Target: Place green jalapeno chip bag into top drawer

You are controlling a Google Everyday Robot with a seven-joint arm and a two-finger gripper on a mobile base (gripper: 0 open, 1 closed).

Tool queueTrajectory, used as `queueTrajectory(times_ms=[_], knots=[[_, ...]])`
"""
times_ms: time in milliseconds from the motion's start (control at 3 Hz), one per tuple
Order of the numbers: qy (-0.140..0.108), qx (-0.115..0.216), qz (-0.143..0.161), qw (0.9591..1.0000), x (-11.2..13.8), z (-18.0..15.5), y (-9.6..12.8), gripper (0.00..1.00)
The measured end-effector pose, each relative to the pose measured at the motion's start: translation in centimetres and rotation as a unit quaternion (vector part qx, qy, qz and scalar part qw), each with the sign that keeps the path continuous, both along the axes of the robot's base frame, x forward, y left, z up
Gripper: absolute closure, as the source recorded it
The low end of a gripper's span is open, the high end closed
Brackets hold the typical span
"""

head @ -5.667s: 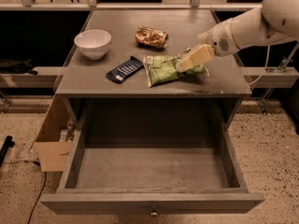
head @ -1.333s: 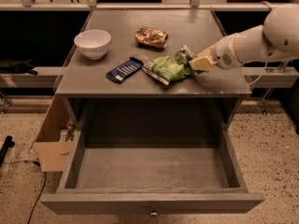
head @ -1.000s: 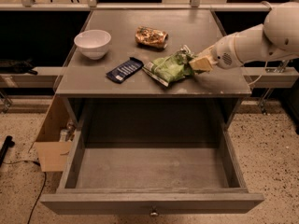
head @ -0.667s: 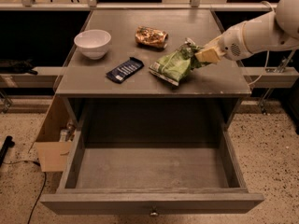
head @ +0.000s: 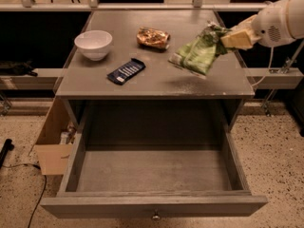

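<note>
My gripper [head: 227,36] reaches in from the right on a white arm and is shut on the top end of the green jalapeno chip bag [head: 199,53]. The bag hangs tilted in the air above the right part of the grey tabletop [head: 156,82]. The top drawer [head: 156,172] stands pulled fully open below the table front, its grey inside bare, with a small round knob [head: 155,217] on its front.
On the tabletop are a white bowl [head: 93,43] at the left, a dark-blue packet [head: 126,71] in front of it and an orange-brown can at the back. A cardboard box [head: 53,144] stands on the floor left of the drawer.
The gripper closed on the bag's end and lifted it off the tabletop, up and a little to the right. The bag now hangs in the air.
</note>
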State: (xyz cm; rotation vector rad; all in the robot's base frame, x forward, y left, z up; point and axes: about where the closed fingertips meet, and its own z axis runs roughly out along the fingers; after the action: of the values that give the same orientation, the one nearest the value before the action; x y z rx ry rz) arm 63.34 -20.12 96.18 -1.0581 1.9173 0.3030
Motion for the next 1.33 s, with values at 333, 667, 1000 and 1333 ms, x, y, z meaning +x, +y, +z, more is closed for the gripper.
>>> queueTrajectory(times_ms=[333, 667, 1000, 1333], knots=[[0.009, 0.009, -0.012, 0.9999, -4.9, -0.5, -1.9, 1.00], [0.031, 0.021, -0.028, 0.9989, -10.5, -2.6, -4.3, 1.00], [0.046, 0.025, -0.033, 0.9981, -15.0, -4.0, -5.5, 1.00], [0.067, 0.034, -0.036, 0.9965, -19.5, -5.7, -5.9, 1.00]])
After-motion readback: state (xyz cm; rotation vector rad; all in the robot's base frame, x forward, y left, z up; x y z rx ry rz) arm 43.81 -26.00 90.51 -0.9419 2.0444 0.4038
